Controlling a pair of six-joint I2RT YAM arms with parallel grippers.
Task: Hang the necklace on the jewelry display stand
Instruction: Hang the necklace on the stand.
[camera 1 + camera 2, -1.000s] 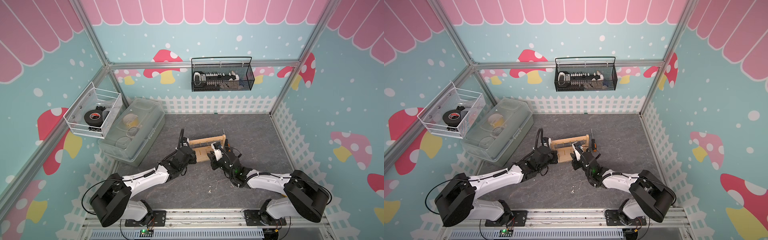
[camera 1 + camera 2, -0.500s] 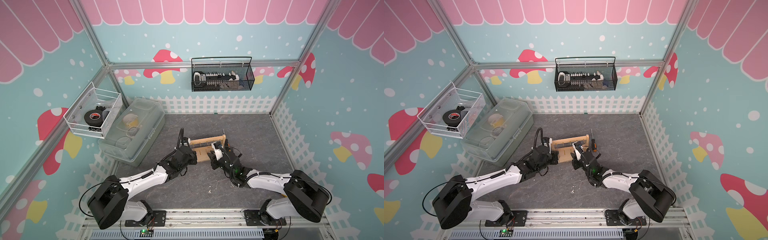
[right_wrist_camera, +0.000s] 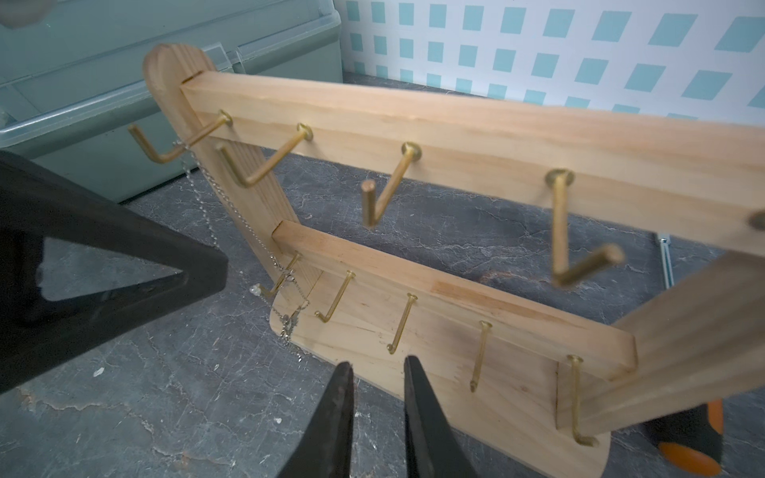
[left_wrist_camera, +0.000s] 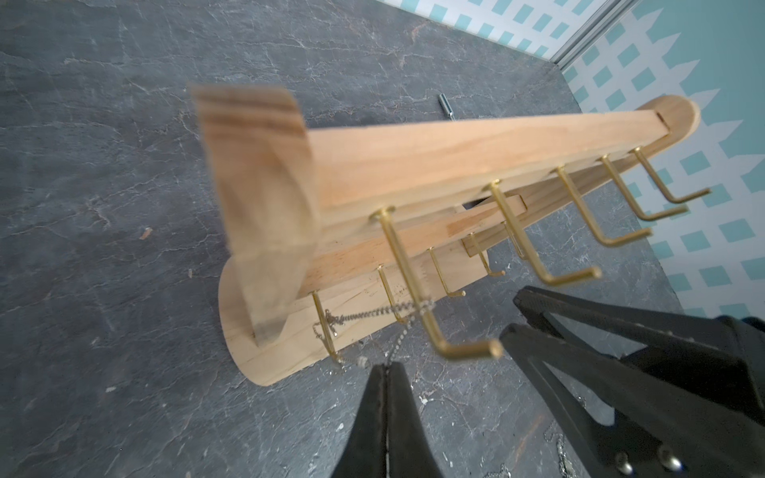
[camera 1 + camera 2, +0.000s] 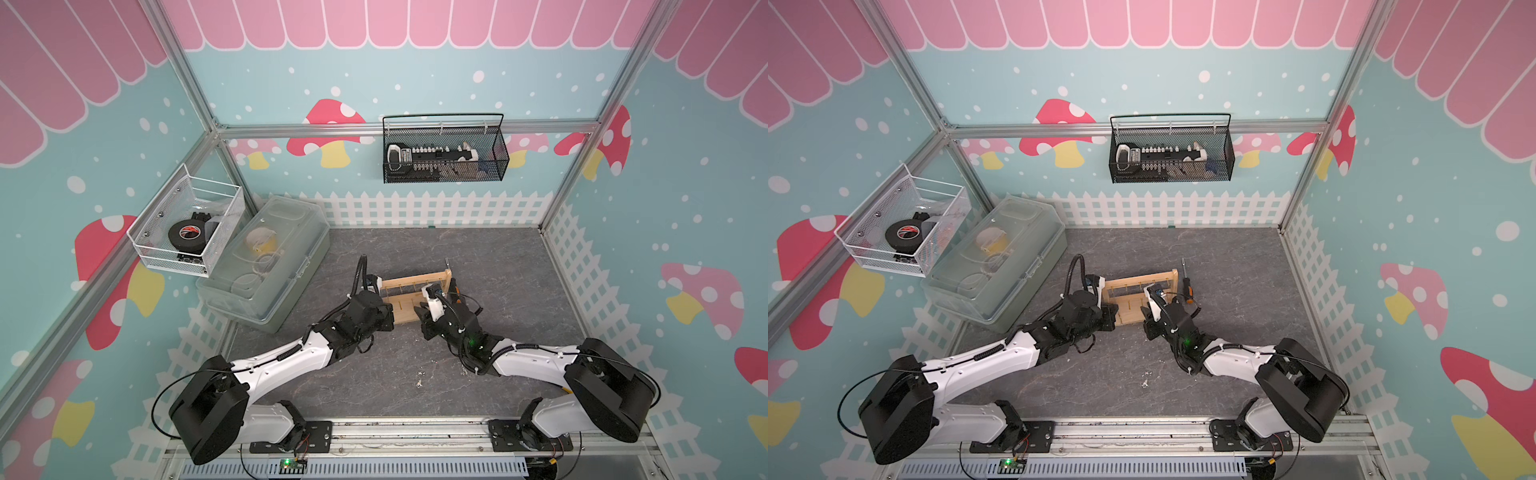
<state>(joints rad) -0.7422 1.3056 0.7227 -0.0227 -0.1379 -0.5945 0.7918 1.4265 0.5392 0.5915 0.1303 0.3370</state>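
One necklace [image 4: 364, 315], one stand [image 4: 455, 145], two end effectors [image 4: 387, 367] [image 3: 378, 366].

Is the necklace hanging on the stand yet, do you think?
On: the necklace loops over the end upper peg and a lower peg of the jewelry display stand, its chain running into the shut left gripper.

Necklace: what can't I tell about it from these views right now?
- Left wrist view: the necklace runs into the shut left gripper; its pinched end is hidden between the fingers.
- Right wrist view: the left gripper's body covers one strand's lower part; the tangle by the lower end peg is too small to read.
- Both top views: the necklace is too fine to see on the jewelry display stand.
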